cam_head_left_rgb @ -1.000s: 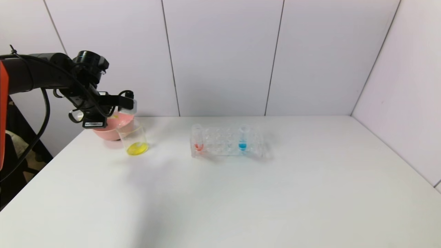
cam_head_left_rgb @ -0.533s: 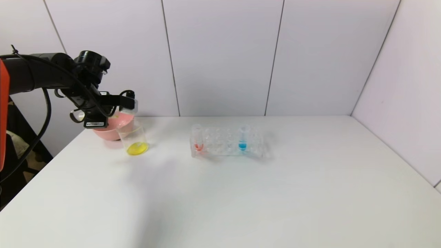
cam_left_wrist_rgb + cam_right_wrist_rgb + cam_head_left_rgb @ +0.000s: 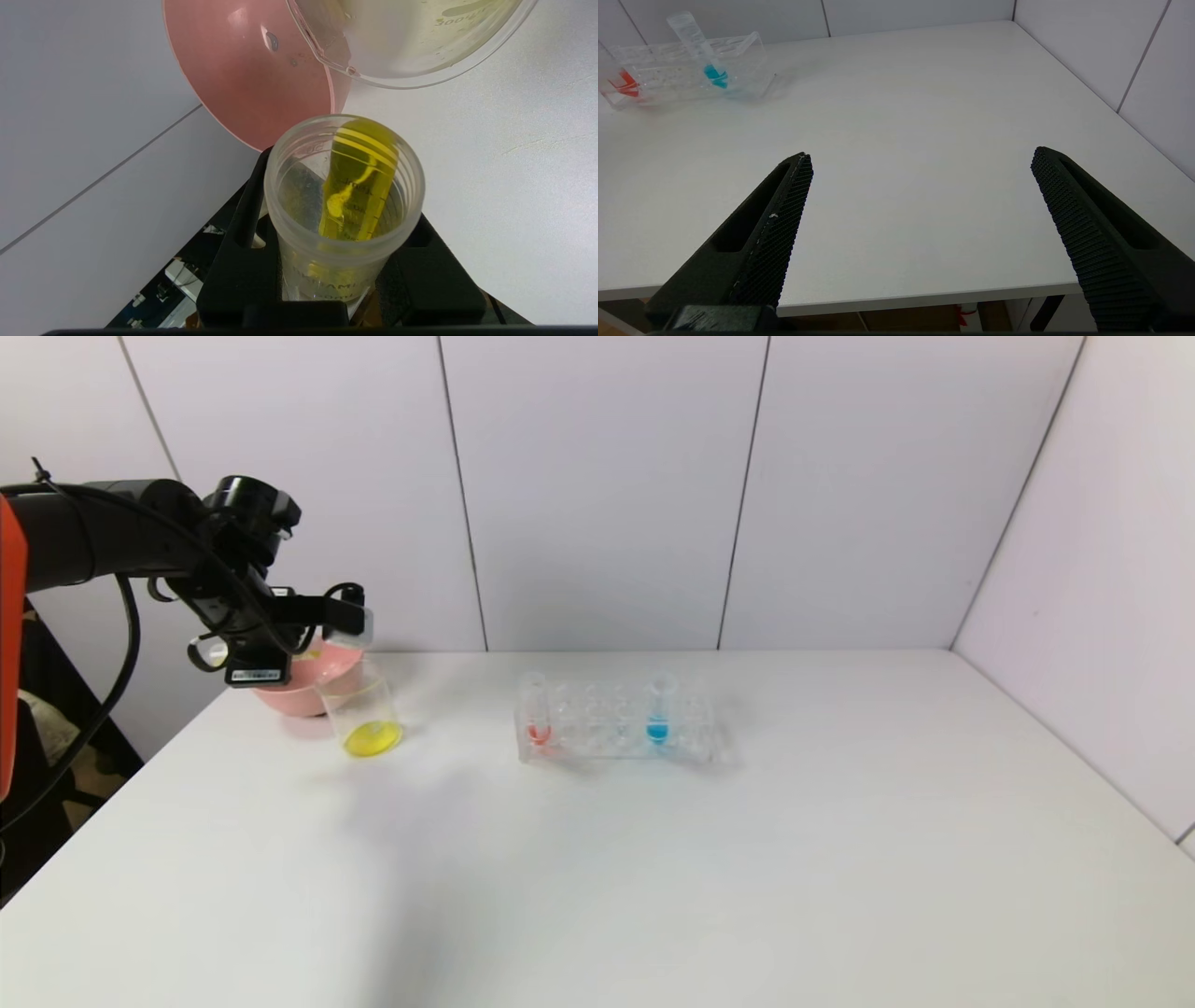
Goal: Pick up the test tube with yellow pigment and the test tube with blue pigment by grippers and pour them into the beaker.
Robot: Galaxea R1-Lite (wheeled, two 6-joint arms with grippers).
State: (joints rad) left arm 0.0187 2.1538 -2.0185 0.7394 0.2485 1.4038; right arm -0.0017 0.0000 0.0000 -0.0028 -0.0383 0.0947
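My left gripper (image 3: pixel 329 617) is shut on the test tube with yellow pigment (image 3: pixel 348 624) and holds it tipped on its side, mouth above the beaker's rim. In the left wrist view the tube (image 3: pixel 345 186) sits between the black fingers (image 3: pixel 243 219), with a yellow streak inside. The beaker (image 3: pixel 362 711) stands at the back left with yellow liquid at its bottom; it also shows in the left wrist view (image 3: pixel 411 46). The test tube with blue pigment (image 3: pixel 659 707) stands in the clear rack (image 3: pixel 611 726). My right gripper (image 3: pixel 922 158) is open and empty over the table's front edge.
A pink bowl (image 3: pixel 285 689) stands right behind the beaker, close to the left table edge; it also shows in the left wrist view (image 3: pixel 252 79). A red-orange-tipped tube (image 3: pixel 536 714) stands at the rack's left end. White walls close the back and right.
The left gripper with the yellow tube has stayed in place. Nothing has moved.
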